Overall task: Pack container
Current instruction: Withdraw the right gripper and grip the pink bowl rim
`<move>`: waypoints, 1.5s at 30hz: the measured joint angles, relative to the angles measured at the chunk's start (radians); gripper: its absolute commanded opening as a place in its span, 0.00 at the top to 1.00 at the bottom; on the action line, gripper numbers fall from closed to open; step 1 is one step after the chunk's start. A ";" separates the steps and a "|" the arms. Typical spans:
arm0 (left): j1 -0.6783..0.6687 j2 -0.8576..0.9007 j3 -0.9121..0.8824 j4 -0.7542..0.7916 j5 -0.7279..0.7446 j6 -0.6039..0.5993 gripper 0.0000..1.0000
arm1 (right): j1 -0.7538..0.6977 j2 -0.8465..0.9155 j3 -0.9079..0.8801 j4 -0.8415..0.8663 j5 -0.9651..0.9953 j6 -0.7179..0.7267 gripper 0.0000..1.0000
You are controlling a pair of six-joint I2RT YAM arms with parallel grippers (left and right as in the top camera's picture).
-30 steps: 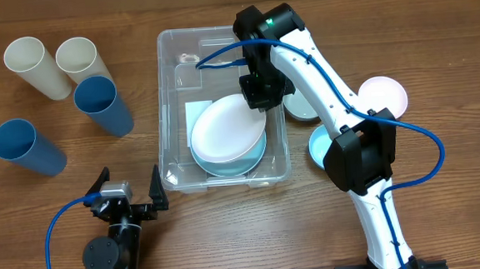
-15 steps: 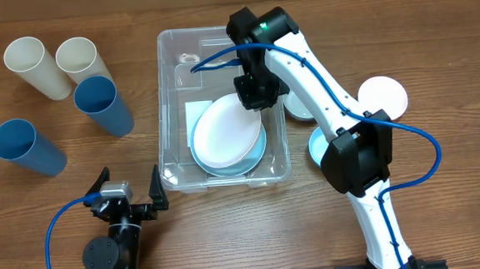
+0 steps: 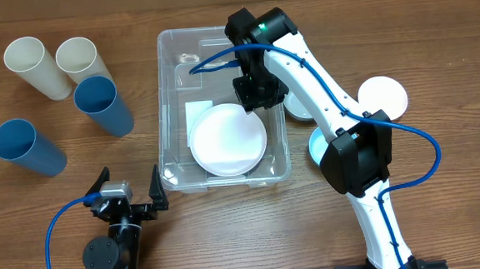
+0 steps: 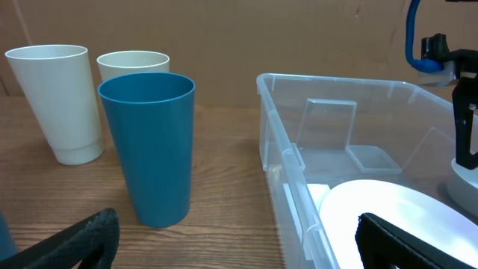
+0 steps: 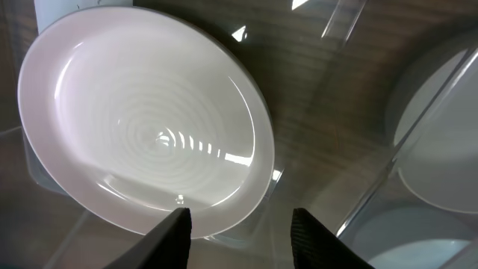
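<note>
The clear container [image 3: 169,72] stands mid-table. A white plate [image 3: 228,139] lies flat in its near half, on top of a light blue one. My right gripper [image 3: 253,96] hangs over the plate's far edge inside the container; in the right wrist view it [image 5: 243,224] is open, its dark fingertips [image 5: 175,232] just above the plate [image 5: 142,119] and gripping nothing. Near the front edge, left of the container, my left gripper [image 3: 129,189] stands wide open and empty. Its wrist view shows the container [image 4: 299,164] on the right and the plate [image 4: 388,217] inside.
Two white cups [image 3: 35,68] [image 3: 81,59] and two blue cups [image 3: 103,104] [image 3: 28,147] lie left of the container. Bowls sit to its right: a white one [image 3: 385,95], a blue one [image 3: 316,146] and a pale one [image 3: 297,108] against the container wall.
The white plate was tilted in my shut right gripper; now it lies flat in the container and the gripper has opened off it. The left arm has not moved.
</note>
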 measured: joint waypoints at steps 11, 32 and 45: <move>0.000 0.000 0.000 0.000 0.000 0.000 0.00 | -0.132 -0.173 0.242 -0.041 0.103 0.040 0.07; 0.000 0.000 0.000 0.000 0.000 0.000 0.00 | -0.822 -0.222 -0.470 0.232 0.112 0.253 0.04; 0.000 0.000 0.000 0.000 0.000 0.000 0.00 | -0.825 -0.218 -0.788 0.492 0.082 0.330 0.94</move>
